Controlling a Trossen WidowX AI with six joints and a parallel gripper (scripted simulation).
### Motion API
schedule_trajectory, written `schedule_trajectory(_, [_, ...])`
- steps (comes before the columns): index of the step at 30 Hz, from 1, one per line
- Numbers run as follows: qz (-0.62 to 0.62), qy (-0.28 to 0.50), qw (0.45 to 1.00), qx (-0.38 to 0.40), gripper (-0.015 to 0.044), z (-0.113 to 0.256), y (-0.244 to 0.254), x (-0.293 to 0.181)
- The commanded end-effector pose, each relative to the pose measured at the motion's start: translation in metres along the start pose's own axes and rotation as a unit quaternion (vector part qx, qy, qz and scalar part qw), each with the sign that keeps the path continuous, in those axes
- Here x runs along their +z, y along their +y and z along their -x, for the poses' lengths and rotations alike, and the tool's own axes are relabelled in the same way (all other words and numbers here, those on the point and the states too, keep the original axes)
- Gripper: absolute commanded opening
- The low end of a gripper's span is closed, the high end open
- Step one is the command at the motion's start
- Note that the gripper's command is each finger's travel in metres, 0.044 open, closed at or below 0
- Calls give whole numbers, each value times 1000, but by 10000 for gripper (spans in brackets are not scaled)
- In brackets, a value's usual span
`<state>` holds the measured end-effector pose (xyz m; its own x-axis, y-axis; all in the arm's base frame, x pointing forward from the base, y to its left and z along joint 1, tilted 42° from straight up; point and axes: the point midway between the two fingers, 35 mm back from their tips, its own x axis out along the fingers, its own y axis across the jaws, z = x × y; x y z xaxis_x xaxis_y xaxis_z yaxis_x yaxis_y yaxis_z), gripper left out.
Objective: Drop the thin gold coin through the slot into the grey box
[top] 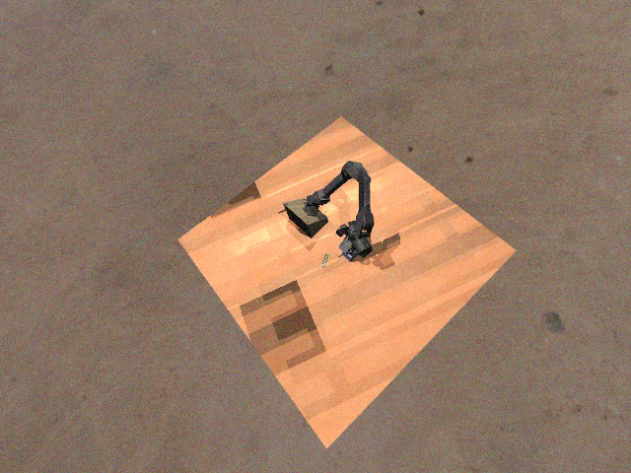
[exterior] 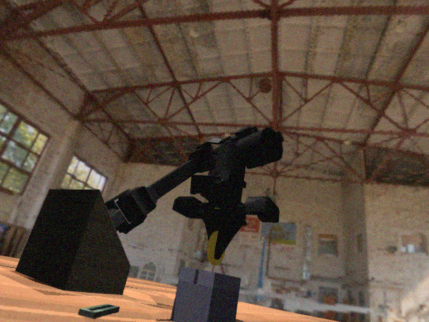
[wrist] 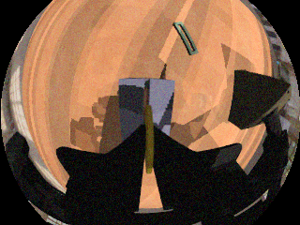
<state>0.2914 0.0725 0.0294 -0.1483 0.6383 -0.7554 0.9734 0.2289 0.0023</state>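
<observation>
The gripper (exterior: 216, 252) (wrist: 149, 136) is shut on the gold coin (exterior: 211, 250) (wrist: 149, 152), which hangs on edge and tilts slightly in the exterior view. The grey-blue box (exterior: 192, 302) (wrist: 162, 91) stands below. The exterior view shows a gap between the coin's lower edge and the box top. In the wrist view the coin and fingers overlap the box, and the slot cannot be made out clearly. The dark-green holder (top: 324, 260) (exterior: 93, 315) (wrist: 193, 52) lies empty on the table. In the top view the arm mostly hides the box.
A large dark block (top: 302, 222) (exterior: 51, 239) (wrist: 255, 98) stands under the arm's base, left of the box in the exterior view. The wooden table (top: 386, 325) carries several hard-edged shadows. The holder lies in front of the block, left of the box, in the exterior view.
</observation>
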Motion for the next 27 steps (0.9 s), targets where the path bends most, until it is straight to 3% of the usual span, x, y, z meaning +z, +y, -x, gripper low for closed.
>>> schedule_trajectory(1, [-2, 2, 1000, 0, 0, -3, 0, 0])
schedule_trajectory(14, [-2, 3, 1000, 0, 0, -11, 0, 0])
schedule_trajectory(20, [0, 0, 1000, 0, 157, -9, 0, 0])
schedule_trajectory(27, [0, 0, 1000, 0, 161, -9, 0, 0])
